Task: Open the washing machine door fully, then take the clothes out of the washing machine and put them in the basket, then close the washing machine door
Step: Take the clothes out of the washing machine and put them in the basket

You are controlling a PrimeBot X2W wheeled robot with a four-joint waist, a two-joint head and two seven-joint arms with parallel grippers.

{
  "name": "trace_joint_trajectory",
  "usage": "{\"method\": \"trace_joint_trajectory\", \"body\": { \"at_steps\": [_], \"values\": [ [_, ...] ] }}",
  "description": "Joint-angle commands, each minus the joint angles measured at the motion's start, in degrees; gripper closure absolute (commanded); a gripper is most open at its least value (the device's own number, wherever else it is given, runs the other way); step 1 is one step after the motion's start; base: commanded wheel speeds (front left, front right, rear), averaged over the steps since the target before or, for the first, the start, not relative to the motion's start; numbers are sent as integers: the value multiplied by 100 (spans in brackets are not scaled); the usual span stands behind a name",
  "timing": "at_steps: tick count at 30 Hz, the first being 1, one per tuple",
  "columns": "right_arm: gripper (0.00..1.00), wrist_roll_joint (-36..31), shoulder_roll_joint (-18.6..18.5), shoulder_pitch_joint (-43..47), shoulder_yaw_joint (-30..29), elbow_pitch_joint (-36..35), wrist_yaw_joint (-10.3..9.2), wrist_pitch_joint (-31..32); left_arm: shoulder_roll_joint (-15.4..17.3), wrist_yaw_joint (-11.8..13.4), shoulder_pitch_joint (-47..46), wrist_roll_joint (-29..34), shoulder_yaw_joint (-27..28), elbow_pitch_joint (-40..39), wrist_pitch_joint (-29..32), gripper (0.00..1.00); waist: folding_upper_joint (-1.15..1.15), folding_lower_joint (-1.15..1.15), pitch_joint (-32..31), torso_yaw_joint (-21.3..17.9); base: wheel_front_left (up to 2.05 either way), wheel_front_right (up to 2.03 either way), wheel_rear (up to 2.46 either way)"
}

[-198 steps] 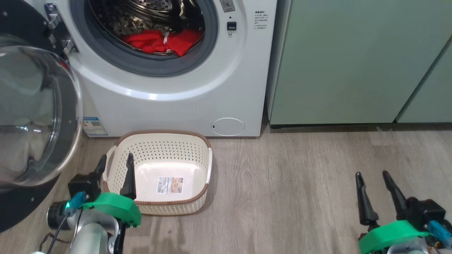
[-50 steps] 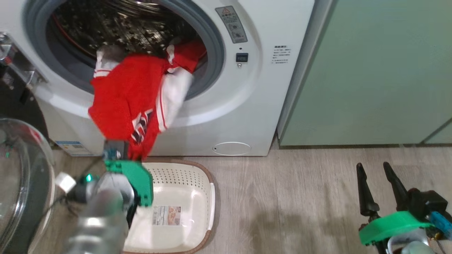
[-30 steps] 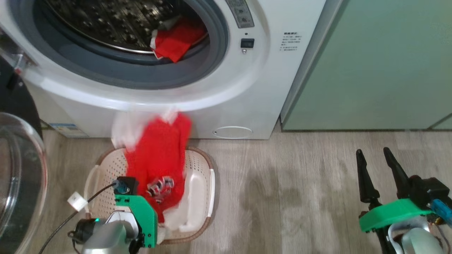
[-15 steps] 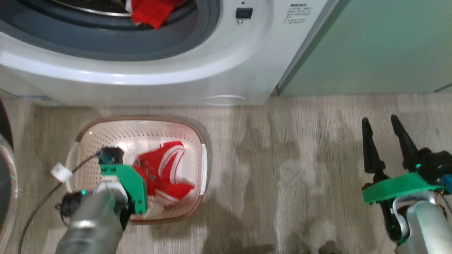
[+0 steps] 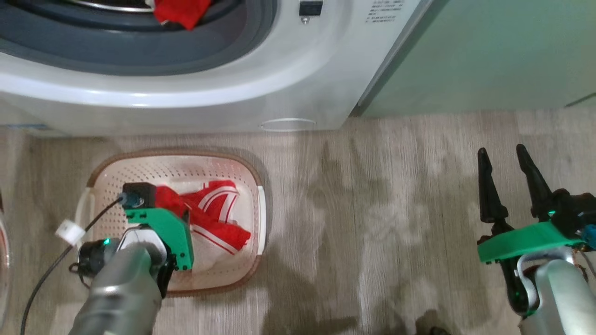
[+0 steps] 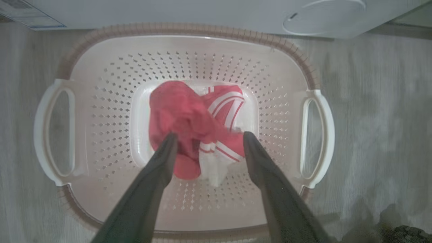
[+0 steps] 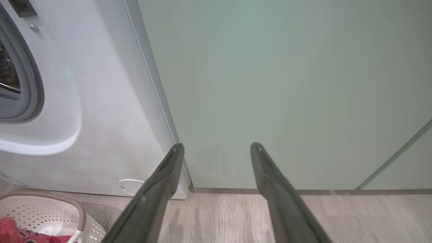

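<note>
My wrist view shows my left gripper point(image 6: 210, 135) wide open, right above the red clothes point(image 6: 182, 108) lying in the basket point(image 6: 189, 28). My head view shows more red cloth point(image 5: 179, 11) in the washing machine point(image 5: 186, 107) ahead of it. My right gripper point(image 5: 501, 150) is wide too, holding nothing

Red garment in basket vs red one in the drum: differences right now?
Place: the basket garment lies crumpled on the floor of the basket; the drum garment sits inside the washing machine, behind its grey gasket.
Look: the basket garment shows white stripes; the drum garment shows mostly red, cut by the view's top edge.
Attention: the open left end effector points at the basket garment, not the drum garment.
Both are bright red fabric.
</note>
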Motion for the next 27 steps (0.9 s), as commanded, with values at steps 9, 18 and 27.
{"method": "trace_joint_trajectory", "body": {
  "at_steps": [9,18,27],
  "values": [
    [0,10,-10,340,256,-42,-4,-60,280,-225,403,-260,278,-304,-1315,0,0,0,-1114,124,0,0,0],
    [0,57,44,777,372,36,-4,-60,416,-329,1648,-116,813,-2419,-1354,0,0,0,-2107,303,0,0,0],
    [0,22,175,1083,315,-44,-4,-60,270,-378,2764,284,1196,-3897,-1355,0,0,0,-2513,420,0,0,0]
  ]
}}
